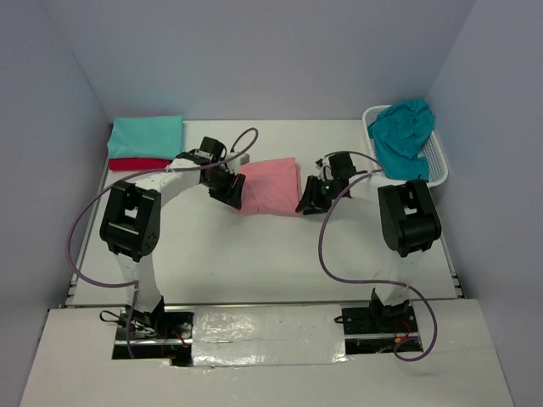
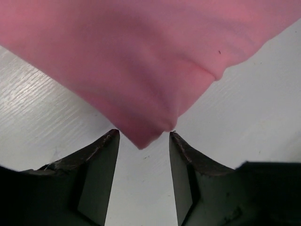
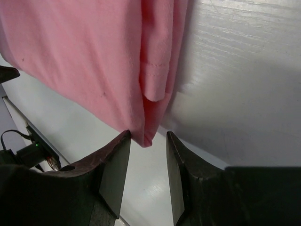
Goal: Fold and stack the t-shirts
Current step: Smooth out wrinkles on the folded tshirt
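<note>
The salmon pink t-shirt (image 1: pixel 270 185) lies folded in the middle of the table. My left gripper (image 1: pixel 231 190) is at its left edge. In the left wrist view that gripper (image 2: pixel 144 133) is open, and a corner of the pink shirt (image 2: pixel 141 61) pokes just between its fingertips. My right gripper (image 1: pixel 310 202) is at the shirt's near right corner. It is open (image 3: pixel 147 135), with the pink shirt's (image 3: pixel 84 61) folded corner at the tips, touching one finger (image 3: pixel 123 141). A mint t-shirt (image 1: pixel 146 134) lies folded on a red t-shirt (image 1: pixel 136 163) at the back left. A darker teal t-shirt (image 1: pixel 403 127) is bunched in the basket.
The white lattice basket (image 1: pixel 438 163) stands at the back right by the wall. Purple cables (image 1: pixel 78 246) loop beside both arms. The enclosure walls close in the table on the left, back and right.
</note>
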`<state>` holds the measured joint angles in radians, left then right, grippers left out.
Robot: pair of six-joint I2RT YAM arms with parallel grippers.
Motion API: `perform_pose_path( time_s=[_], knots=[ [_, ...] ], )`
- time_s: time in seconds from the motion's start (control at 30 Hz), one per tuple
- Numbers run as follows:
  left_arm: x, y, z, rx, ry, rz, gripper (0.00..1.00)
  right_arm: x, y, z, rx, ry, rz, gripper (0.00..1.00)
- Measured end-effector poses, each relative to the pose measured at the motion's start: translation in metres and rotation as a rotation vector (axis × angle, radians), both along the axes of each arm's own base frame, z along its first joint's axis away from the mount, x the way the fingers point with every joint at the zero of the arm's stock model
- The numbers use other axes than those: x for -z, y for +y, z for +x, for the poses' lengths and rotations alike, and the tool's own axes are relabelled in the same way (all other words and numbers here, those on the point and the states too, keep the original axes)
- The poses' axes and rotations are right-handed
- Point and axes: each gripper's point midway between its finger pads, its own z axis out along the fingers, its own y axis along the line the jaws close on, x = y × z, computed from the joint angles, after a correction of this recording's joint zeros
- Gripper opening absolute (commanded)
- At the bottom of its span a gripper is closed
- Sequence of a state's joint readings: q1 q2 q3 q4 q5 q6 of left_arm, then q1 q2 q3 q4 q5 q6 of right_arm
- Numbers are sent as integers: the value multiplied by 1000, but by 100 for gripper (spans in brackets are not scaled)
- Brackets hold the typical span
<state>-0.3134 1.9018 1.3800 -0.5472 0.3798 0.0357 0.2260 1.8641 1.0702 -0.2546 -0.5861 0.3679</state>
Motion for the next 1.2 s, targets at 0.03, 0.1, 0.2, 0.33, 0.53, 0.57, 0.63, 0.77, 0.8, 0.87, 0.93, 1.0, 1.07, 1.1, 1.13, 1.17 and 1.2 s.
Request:
perform_pose_path(
  time_s=[0.03, 0.1, 0.2, 0.33, 0.53, 0.57, 0.63, 0.77, 0.8, 0.87, 0.93, 1.0, 1.07, 1.1, 1.13, 1.17, 1.2],
  knots=[
    [1, -2, 0, 1, 2, -2, 55, 1, 0, 0, 0, 2, 1, 44],
    [4, -6, -1, 1, 8, -4, 41, 4, 1, 2, -1, 0, 3, 44],
    [10, -9, -2, 7, 22, -4, 1, 7, 3, 3, -2, 7, 16, 34],
    [17, -6, -4, 9, 40, 13, 0, 11, 8, 4, -5, 17, 43, 3],
    [21, 10, -3, 27, 29, 70, 0, 11, 8, 5, 4, 23, 67, 0],
    [22, 15, -3, 33, 25, 87, 0, 12, 5, 3, 9, 29, 68, 0],
    [21, 26, 0, 42, 16, 120, 0, 14, 0, -2, 19, 42, 71, 0],
    [21, 34, 0, 91, -5, 156, 0, 11, -3, -6, 20, 43, 82, 0],
    [21, 34, -1, 105, -5, 160, 0, 9, -3, -7, 17, 38, 85, 0],
    [22, 35, -4, 126, -2, 165, 0, 7, -2, -7, 12, 33, 90, 0],
    [22, 36, -6, 144, 0, 171, 18, 6, -1, -10, 4, 37, 100, 16],
    [22, 36, -8, 157, 1, 172, 32, 8, -1, -14, -3, 47, 102, 35],
    [21, 41, -10, 165, 3, 191, 43, 10, -2, -18, -9, 62, 94, 45],
    [21, 43, -11, 163, 6, 200, 48, 8, -3, -19, -14, 62, 96, 49],
    [20, 46, -12, 160, 11, 207, 57, 5, -5, -19, -17, 58, 87, 51],
    [18, 50, -13, 158, 20, 216, 58, 2, -7, -18, -16, 56, 76, 52],
    [14, 53, -11, 155, 21, 222, 60, -2, -10, -16, -13, 51, 66, 53]
  ],
)
